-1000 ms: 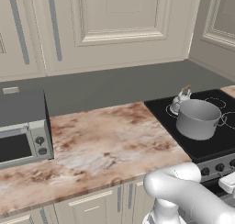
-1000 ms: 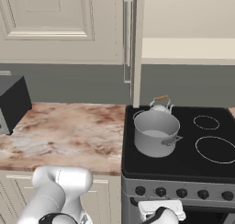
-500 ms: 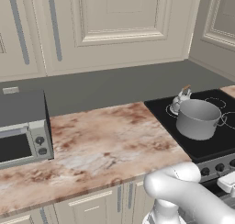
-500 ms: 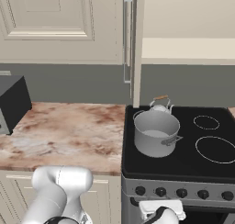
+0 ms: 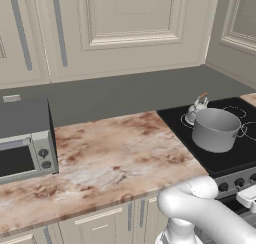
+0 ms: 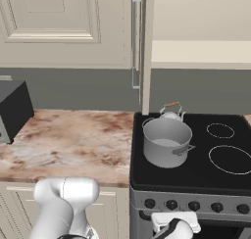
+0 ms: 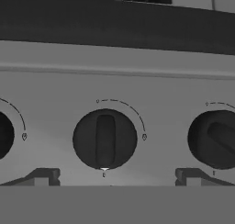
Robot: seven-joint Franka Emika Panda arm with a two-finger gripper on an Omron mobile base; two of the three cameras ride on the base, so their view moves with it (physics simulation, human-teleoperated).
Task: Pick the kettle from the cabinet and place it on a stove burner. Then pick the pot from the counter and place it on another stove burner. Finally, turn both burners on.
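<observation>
Right base view: marble-look counter (image 6: 73,140) fills the left centre, black stove (image 6: 196,157) to its right, carrying the pot (image 6: 166,142) with the kettle (image 6: 171,113) just behind. Hand view: gripper (image 7: 117,175) spread wide before the middle stove knob (image 7: 104,138).

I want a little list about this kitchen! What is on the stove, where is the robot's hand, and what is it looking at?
Small silvery-grey kettle: on the back left burner of the black stove.
Wide grey metal pot: on the front left burner, just in front of the kettle.
Right burners: bare.
Gripper: low at the stove front, fingers open.
Middle dark round knob: straight ahead of the hand, bar upright.
Right-hand knob: bar slanted.
Marble-look counter: holds a grey microwave.
</observation>
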